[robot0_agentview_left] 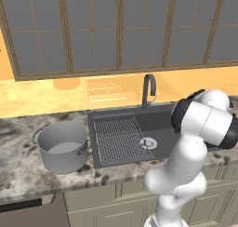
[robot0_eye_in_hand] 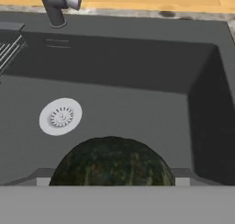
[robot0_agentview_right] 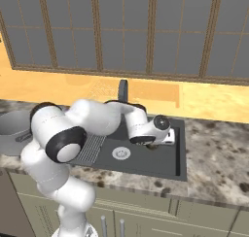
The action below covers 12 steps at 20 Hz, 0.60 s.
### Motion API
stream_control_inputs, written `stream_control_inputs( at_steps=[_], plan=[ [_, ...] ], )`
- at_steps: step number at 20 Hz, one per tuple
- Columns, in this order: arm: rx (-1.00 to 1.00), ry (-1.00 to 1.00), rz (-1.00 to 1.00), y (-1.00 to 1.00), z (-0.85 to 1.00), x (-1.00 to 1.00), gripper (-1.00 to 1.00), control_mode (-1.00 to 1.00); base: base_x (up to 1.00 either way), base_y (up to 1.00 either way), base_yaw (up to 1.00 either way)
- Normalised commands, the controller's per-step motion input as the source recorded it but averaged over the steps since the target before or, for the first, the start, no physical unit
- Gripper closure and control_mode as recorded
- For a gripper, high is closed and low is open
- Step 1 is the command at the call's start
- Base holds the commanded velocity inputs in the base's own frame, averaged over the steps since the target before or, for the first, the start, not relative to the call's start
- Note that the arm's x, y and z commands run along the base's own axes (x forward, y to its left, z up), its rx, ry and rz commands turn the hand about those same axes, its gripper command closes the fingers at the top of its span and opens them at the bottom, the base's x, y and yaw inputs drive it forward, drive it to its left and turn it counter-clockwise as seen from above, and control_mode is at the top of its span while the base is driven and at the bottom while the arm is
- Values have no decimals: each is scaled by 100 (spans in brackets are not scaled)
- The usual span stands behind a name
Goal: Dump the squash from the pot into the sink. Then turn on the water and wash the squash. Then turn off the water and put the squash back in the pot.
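Left base view: the pot point(robot0_agentview_left: 62, 147) stands upright on the worktop point(robot0_agentview_left: 18, 175), just left of the sink point(robot0_agentview_left: 162, 123), and looks empty inside. The sink's ribbed section lies nearest the pot, the round drain point(robot0_agentview_left: 148, 143) beyond it, and the tap point(robot0_agentview_left: 148, 92) rises behind the basin. The arm bends across the right of the basin and hides what lies there.

Right base view: the arm reaches down into the deep basin, with the end effector point(robot0_agentview_right: 151, 146) low over the basin floor, to the right of the drain. The squash shows just beneath it.

Hand view: the squash point(robot0_eye_in_hand: 111, 161) shows close below the camera, dark green with yellowish flecks, beside the drain and well in front of the tap base. The fingers show on either side of it; the jaws stand wide apart, and whether they hold the squash cannot be told from these views.

The step in hand looks like moving the squash, probably for return to the pot, though whether it is already picked up cannot be told. Done well, the end effector should stay centred over the round body with both fingers at its widest part, closed gently. An off-centre grasp could squeeze the squash sideways and send it rolling across the basin.
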Motion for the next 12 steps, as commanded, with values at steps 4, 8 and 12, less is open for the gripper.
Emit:
stream_control_inputs(
  at_steps=[4,8,12],
  plan=[
    [3,-3,0,0,100,0,100,-100,0,0,0],
    [7,0,-2,0,100,-14,100,-100,0,0,0],
    [8,1,-5,8,100,-26,100,-100,0,0,0]
  ],
)
